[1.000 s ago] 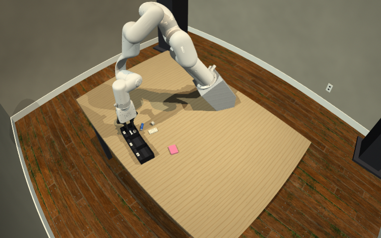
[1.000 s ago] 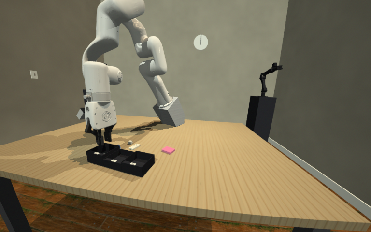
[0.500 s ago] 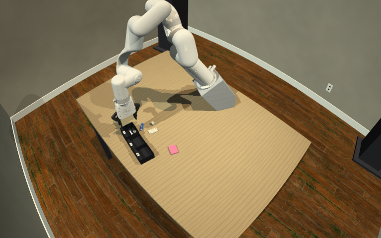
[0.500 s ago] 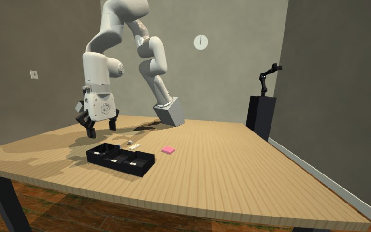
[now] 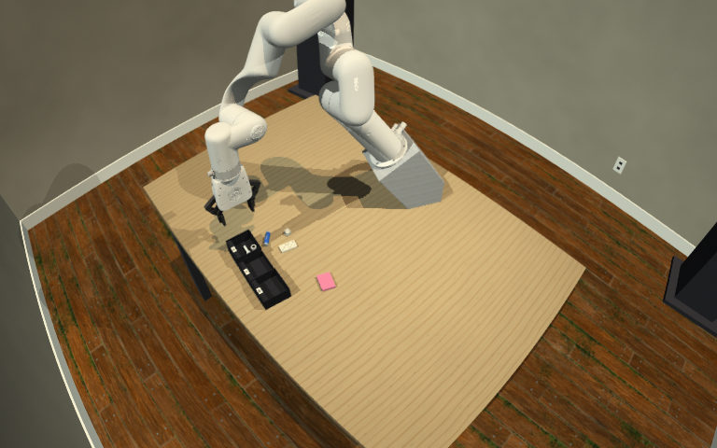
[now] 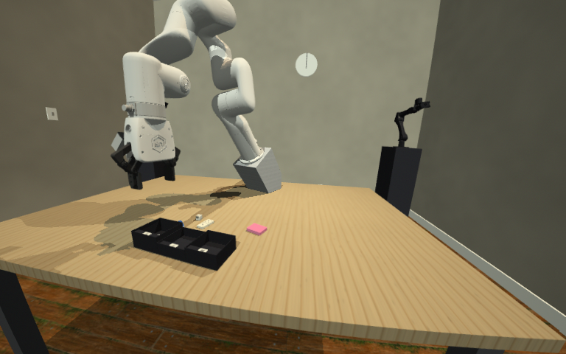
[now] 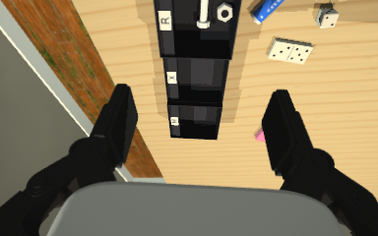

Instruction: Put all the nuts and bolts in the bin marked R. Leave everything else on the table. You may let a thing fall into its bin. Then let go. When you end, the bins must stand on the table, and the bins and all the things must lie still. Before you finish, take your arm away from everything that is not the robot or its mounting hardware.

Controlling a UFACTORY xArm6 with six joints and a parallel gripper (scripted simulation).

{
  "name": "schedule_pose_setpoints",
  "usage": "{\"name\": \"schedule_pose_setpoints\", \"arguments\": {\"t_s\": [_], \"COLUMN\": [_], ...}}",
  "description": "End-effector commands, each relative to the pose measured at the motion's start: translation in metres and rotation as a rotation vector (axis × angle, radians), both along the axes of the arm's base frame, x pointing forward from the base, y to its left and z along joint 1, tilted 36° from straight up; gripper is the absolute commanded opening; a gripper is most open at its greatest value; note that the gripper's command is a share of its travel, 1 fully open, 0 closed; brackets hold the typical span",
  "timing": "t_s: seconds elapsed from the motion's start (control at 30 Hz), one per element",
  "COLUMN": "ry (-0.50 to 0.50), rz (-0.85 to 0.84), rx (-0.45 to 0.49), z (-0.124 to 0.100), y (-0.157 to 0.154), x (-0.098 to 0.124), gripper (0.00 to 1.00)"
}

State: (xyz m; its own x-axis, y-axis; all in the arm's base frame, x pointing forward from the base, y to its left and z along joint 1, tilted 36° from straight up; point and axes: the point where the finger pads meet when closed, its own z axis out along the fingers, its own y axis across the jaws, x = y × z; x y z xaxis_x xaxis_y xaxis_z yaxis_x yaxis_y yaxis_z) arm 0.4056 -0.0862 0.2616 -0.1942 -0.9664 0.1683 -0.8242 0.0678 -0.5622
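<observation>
A black row of three bins (image 5: 276,301) (image 6: 187,254) (image 7: 169,49) stands near the table's left edge. The end compartment marked R (image 7: 165,21) holds a white bolt (image 7: 202,12) (image 5: 246,248) and a hex nut (image 7: 224,12) (image 5: 254,245). The other two compartments look empty. My gripper (image 5: 235,211) (image 6: 152,179) (image 7: 200,102) is open and empty. It hangs well above the table, over the bin row.
A blue battery (image 5: 267,238) (image 7: 268,9), a white die (image 5: 287,231) (image 6: 199,217) (image 7: 327,16) and a domino (image 5: 288,245) (image 6: 205,223) (image 7: 290,50) lie on the table beside the R bin. A pink pad (image 5: 325,281) (image 6: 256,228) lies further right. The table's left edge is close to the bins.
</observation>
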Motion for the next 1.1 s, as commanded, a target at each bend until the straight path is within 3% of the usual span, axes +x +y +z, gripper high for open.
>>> {"name": "schedule_pose_setpoints", "arguments": {"t_s": [0.0, 0.27, 1.07], "ry": [0.001, 0.001, 0.001], "rz": [0.000, 0.000, 0.000], "rx": [0.000, 0.000, 0.000], "z": [0.015, 0.040, 0.041], "y": [0.004, 0.012, 0.012], "x": [-0.010, -0.027, -0.027], "gripper": [1.00, 1.00, 1.00]}}
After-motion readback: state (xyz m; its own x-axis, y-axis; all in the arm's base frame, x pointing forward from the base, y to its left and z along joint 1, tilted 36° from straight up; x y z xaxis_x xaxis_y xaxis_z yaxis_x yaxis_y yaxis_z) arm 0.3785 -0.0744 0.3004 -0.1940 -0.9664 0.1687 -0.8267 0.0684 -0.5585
